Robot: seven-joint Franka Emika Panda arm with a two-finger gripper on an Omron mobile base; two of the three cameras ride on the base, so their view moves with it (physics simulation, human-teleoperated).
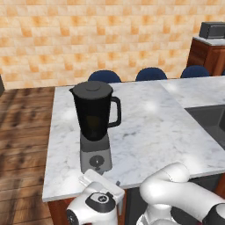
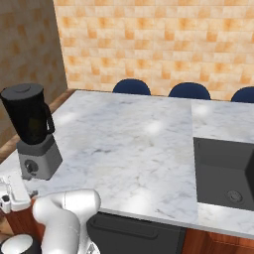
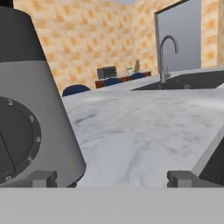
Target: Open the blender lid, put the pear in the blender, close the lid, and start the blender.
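The blender (image 1: 94,116) (image 2: 32,124) stands near the marble counter's front left corner. The black blender lid (image 1: 92,86) (image 2: 22,90) sits flat on the jar's rim. My gripper (image 1: 102,178) (image 2: 12,196) (image 3: 113,178) hovers low at the counter's front edge, just in front of the grey base. It is open, with nothing between the fingertips. In the hand view the base's round knob (image 3: 13,140) looms at the left, close to the left fingertip (image 3: 43,178). The pear is hidden. A faint yellowish tint shows low inside the dark jar, and I cannot tell what it is.
The marble counter (image 1: 154,132) stretches right to a dark sink (image 1: 211,118) (image 2: 223,171) with a faucet (image 3: 164,52). Blue chairs (image 1: 104,77) (image 2: 131,87) line the far edge. A wooden cabinet with an appliance (image 1: 213,30) stands at the back right.
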